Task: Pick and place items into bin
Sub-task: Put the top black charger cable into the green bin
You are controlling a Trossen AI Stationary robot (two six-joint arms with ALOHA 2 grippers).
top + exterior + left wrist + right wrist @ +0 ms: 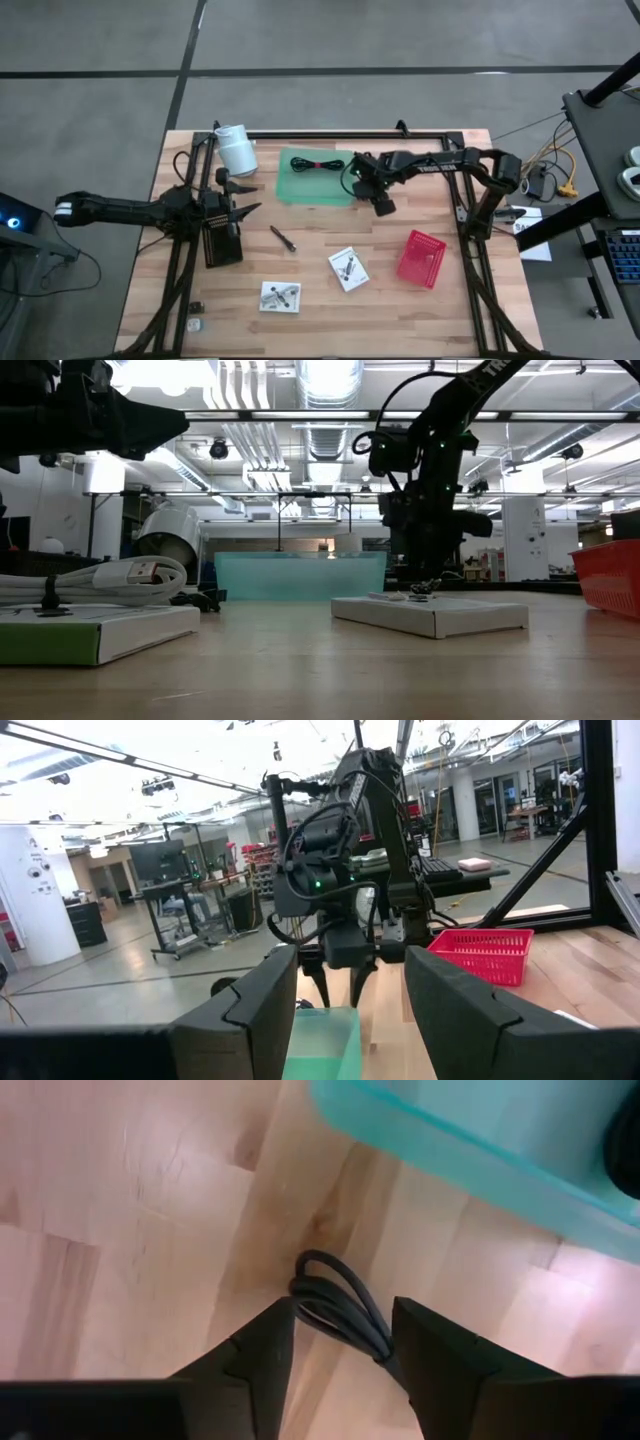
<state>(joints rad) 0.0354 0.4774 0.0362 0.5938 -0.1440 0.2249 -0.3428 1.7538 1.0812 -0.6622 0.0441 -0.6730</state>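
A coiled black cable bundle point(340, 1308) lay between the right claw's point(342, 1342) parted, empty fingers, just outside the translucent green plastic bin point(470, 1150); left claw point(243, 211) waited, open.

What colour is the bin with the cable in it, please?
The bin is translucent green-teal; the high view shows it best.

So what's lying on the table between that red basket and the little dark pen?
A white packet of dark hardware, seen in the high view between the red basket and the pen; otherwise bare wood.
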